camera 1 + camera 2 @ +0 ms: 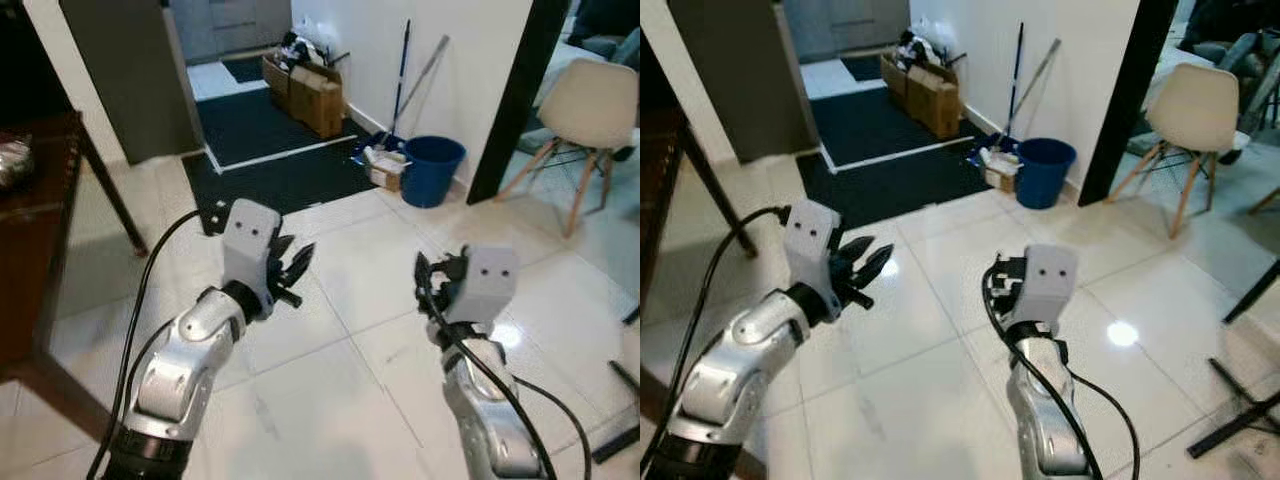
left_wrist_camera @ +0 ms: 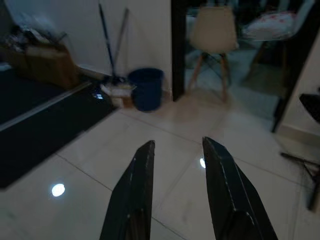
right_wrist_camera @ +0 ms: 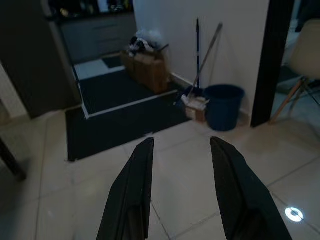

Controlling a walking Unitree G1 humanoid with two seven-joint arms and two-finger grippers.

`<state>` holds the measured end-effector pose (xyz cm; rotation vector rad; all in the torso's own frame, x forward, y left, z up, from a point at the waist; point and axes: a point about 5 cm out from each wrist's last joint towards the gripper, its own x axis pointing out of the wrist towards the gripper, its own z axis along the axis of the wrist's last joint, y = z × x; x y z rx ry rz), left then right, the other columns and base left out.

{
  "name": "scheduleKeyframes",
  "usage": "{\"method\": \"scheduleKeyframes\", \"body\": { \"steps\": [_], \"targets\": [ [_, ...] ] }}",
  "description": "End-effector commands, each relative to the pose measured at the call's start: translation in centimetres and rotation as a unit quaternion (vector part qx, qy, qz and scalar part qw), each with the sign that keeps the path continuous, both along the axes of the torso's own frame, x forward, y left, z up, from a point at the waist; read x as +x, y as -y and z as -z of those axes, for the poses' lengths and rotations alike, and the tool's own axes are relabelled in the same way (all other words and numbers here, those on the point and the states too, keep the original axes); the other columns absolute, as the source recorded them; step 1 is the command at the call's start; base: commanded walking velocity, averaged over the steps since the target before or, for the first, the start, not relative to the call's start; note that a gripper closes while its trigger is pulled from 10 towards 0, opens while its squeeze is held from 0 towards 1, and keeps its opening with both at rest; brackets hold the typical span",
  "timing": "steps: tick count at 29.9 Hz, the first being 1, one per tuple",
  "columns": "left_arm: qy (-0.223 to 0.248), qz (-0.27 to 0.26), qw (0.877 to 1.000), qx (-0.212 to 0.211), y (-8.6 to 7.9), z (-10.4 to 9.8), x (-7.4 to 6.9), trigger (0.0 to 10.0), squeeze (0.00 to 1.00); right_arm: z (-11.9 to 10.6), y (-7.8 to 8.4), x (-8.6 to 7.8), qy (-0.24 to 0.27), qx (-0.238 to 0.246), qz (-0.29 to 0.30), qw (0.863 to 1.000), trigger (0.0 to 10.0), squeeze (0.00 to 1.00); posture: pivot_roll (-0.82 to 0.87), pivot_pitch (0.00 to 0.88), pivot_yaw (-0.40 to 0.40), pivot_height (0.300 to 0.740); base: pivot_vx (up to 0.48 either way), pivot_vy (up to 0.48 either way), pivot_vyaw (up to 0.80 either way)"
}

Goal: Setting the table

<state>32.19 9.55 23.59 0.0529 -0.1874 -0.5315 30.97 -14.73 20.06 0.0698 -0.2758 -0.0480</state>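
Both arms are raised over a pale tiled floor. My left gripper (image 1: 297, 268) points forward and to the right, open, with nothing between its black fingers (image 2: 135, 195). My right gripper (image 1: 432, 275) is held beside it, also open and empty, its fingers (image 3: 132, 192) spread over bare tiles. A dark wooden table (image 1: 40, 230) stands at the far left, with a shiny crumpled object (image 1: 12, 160) on its top. No dishes or cutlery can be made out.
A blue bucket (image 1: 432, 168) with a mop and broom (image 1: 400, 85) leans at the white wall ahead. Cardboard boxes (image 1: 305, 92) sit on a dark mat (image 1: 270, 150). A cream chair (image 1: 590, 120) stands beyond the black door frame (image 1: 515, 100) on the right.
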Motion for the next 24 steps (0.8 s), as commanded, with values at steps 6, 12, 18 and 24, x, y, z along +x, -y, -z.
{"method": "scheduleKeyframes", "body": {
  "steps": [6,12,18,24],
  "targets": [
    [-0.008,-0.012,1.0,0.006,-0.7,0.6,0.0,10.0,0.0,0.3,-0.7,-0.2,-0.003,0.001,-0.011,1.0,10.0,0.0,0.07,0.106,0.135,0.74,0.48,0.0,0.0],
    [-0.021,-0.023,0.999,0.013,-1.1,1.6,0.0,10.0,0.0,0.8,-0.8,-0.2,-0.012,-0.004,-0.017,1.0,10.0,0.0,0.07,0.107,0.132,0.74,0.48,0.0,0.0],
    [-0.078,-0.08,0.993,0.022,-2.9,5.7,-0.5,10.0,0.0,5.6,-0.8,-0.6,-0.095,-0.044,-0.043,0.994,10.0,0.0,0.07,0.112,0.093,0.74,0.48,0.0,0.0],
    [-0.137,-0.163,0.977,0.022,-5.7,9.9,-1.8,10.0,0.0,8.3,-0.6,-1.3,-0.134,-0.064,-0.064,0.987,10.0,0.0,0.07,0.113,0.062,0.74,0.48,0.0,0.0]
  ]
}}
